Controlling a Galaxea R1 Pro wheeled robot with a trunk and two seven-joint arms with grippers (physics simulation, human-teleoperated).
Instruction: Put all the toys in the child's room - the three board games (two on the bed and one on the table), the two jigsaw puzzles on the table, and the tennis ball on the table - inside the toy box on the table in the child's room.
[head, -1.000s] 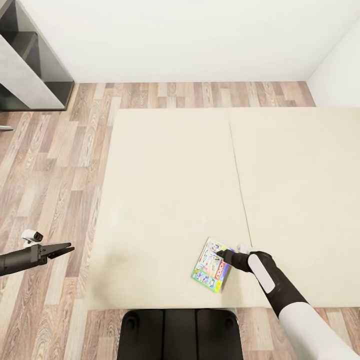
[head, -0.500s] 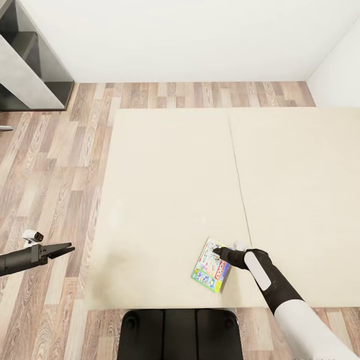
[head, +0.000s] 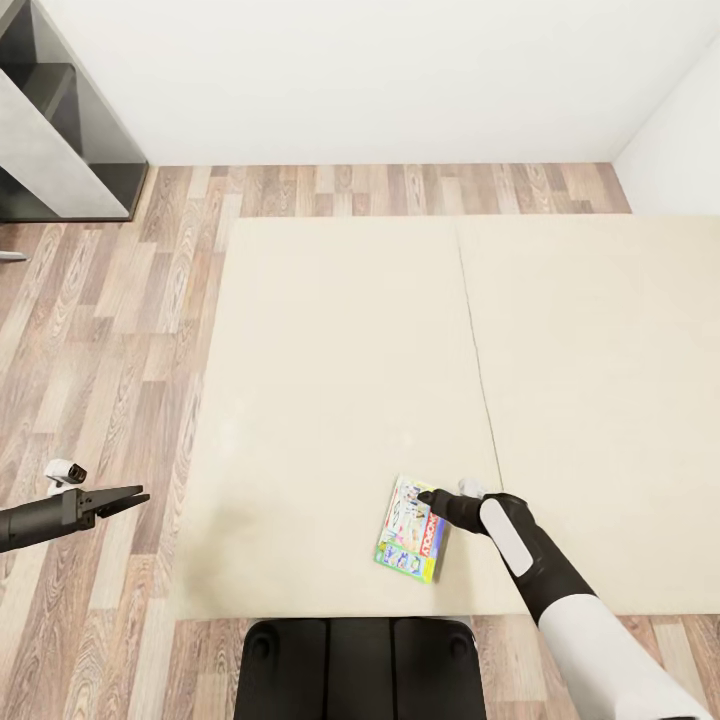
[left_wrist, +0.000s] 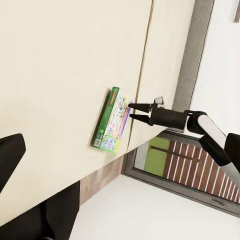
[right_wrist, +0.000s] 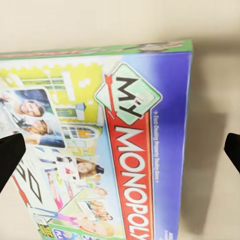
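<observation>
Right end effector (head: 428, 497) has crept leftward over the last second, and the My Monopoly board game (head: 410, 530) under it has rotated slightly and slid a little leftward with it. Reading: the box is being nudged rather than gripped, so a secure pick-up is not yet made. From the left wrist view, the right end effector (left_wrist: 131, 111) has its two fingers spread, tips at the upper long edge of the board game (left_wrist: 111, 120), one finger above and one below the box edge level as far as can be judged; contact cannot be confirmed. The right wrist view shows the game's cover (right_wrist: 100, 150) close up between two dark fingertips (right_wrist: 10, 155) set wide apart, nothing pinched. Right arm pose: forearm extended forward and inward from the robot's right, wrist low over the mattress, fingers pointing left along the bed surface. Left end effector (head: 122, 498) hangs out over the wood floor (head: 100, 330) off the bed's left side, fingers wide open, empty. Game lies flat on the mattress near the seam, close to the edge.
</observation>
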